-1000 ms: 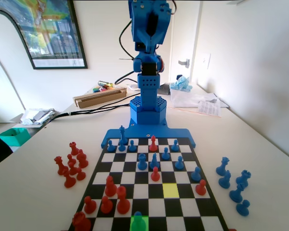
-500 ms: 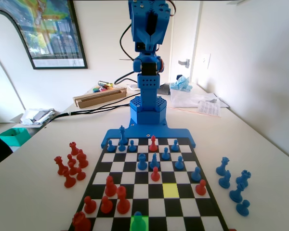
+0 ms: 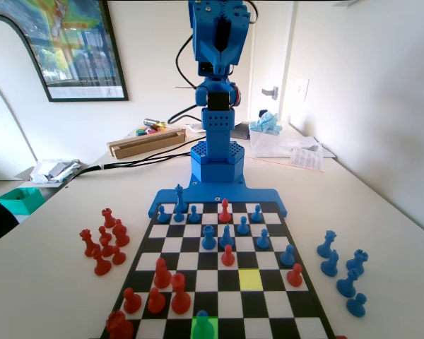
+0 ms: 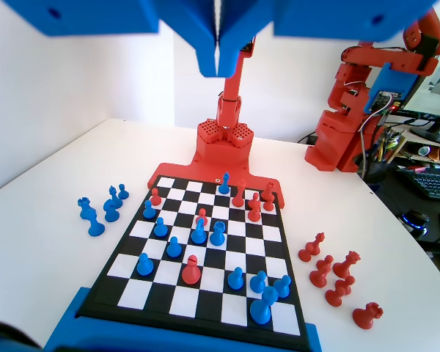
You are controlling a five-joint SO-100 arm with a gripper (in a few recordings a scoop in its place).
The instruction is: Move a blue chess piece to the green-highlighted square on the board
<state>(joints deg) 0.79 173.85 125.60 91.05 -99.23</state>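
Since a blue pawn (image 3: 203, 317) already stands on the green-highlighted square (image 3: 204, 328) at the board's (image 3: 302, 296) six o'clock edge in the fixed view, we judge placement done; the jaws (image 4: 217, 62) hang pressed together, empty, high above.

The blue arm (image 3: 215, 106) stands upright at the 12 o'clock end of the fixed view, folded high on its base. In the wrist view the gripper (image 4: 217, 62) hangs from 12 o'clock, raised well up, its two jaws pressed together with only a thin seam between them, empty.
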